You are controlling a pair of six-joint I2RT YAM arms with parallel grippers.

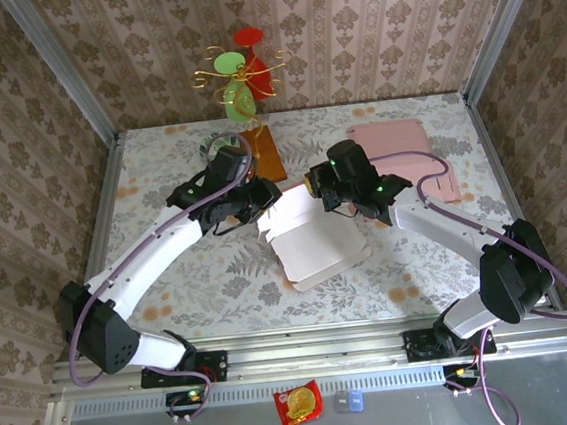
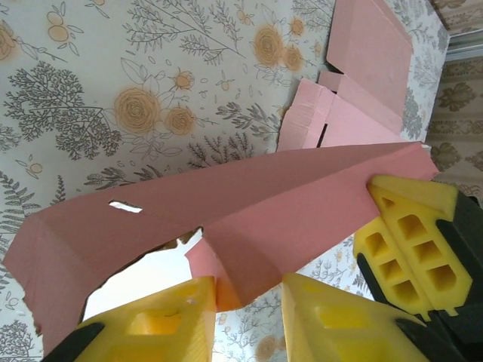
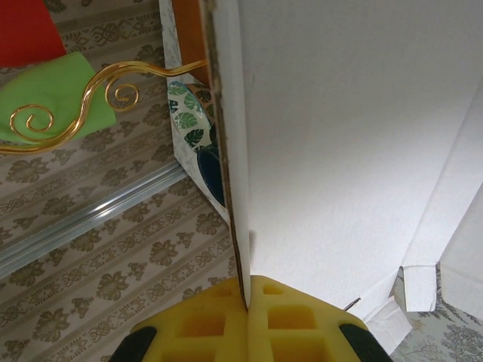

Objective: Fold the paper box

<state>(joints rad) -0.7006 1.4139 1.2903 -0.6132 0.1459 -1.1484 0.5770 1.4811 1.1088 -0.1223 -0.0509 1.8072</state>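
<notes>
Left wrist: left gripper (image 2: 247, 320) straddles pink cardboard paper box (image 2: 264, 200) flap, jaws apart; right gripper (image 3: 247, 294) jaws clamped on its white wall.

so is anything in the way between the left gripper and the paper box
Nothing visible does. The left gripper straddles a pink flap of the paper box, its jaws not closed on it, and the right gripper is shut on the edge of a panel.

White arms (image 1: 157, 257), purple cables (image 1: 410, 153), yellow-and-black claw pads (image 2: 404, 249).
</notes>
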